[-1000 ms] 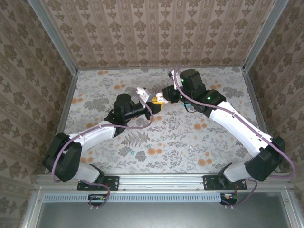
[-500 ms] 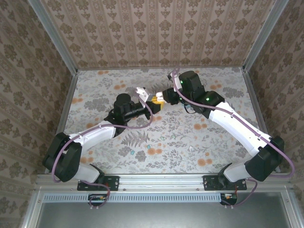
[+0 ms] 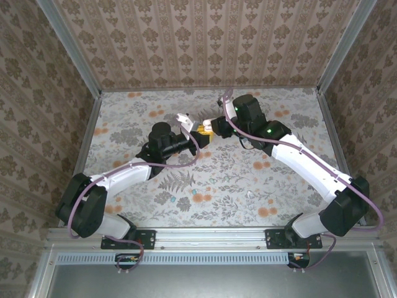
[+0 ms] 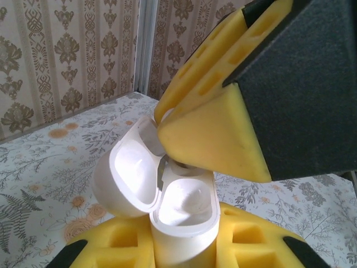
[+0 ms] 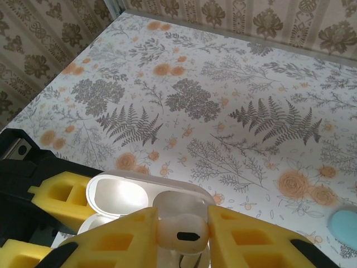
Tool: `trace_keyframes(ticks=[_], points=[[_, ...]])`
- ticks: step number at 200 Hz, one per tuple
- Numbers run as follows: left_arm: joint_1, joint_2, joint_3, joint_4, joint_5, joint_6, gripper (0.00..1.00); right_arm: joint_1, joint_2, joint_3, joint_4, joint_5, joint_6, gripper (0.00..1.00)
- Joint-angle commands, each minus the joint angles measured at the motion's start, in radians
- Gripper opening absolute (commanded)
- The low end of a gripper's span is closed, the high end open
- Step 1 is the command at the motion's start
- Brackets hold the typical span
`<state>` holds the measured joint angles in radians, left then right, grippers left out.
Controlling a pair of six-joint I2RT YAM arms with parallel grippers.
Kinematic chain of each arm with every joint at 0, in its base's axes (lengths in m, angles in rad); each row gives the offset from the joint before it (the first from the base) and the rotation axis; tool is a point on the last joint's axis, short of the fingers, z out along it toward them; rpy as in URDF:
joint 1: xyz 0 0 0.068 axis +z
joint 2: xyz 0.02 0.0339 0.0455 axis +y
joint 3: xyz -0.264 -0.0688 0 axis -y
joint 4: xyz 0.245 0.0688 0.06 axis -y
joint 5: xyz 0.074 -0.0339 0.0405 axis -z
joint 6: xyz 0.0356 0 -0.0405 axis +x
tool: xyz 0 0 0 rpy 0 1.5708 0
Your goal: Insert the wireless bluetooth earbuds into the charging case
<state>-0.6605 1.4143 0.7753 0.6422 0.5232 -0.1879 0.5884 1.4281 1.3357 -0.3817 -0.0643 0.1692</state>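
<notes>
— While my left gripper (image 3: 196, 132) and right gripper (image 3: 209, 128) meet in the top view, what's held?
— Left wrist: left one clamps the open charging case (image 4: 181, 220). Right wrist: right one pinches an earbud (image 5: 179, 230) at its mouth. Not seated yet, I'd judge.

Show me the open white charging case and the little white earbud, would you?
charging case (image 4: 184, 245), left wrist view, on the front wall of its lower half.
earbud (image 5: 178, 220), right wrist view, on its rounded white body.
</notes>
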Motion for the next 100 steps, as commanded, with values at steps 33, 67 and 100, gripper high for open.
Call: trace_keyframes(ticks=[33,67,100], points=[[-0.003,-0.023,0.035,0.059,-0.002,-0.008,0.21,0.007,-0.011,-0.021,-0.002,-0.074,-0.055,0.32],[-0.004,-0.024,0.034,0.063,0.000,-0.005,0.21,0.007,-0.021,-0.031,0.001,-0.079,-0.063,0.34],[-0.003,-0.026,0.029,0.075,0.008,0.006,0.21,0.007,-0.028,-0.034,-0.002,-0.102,-0.083,0.38]])
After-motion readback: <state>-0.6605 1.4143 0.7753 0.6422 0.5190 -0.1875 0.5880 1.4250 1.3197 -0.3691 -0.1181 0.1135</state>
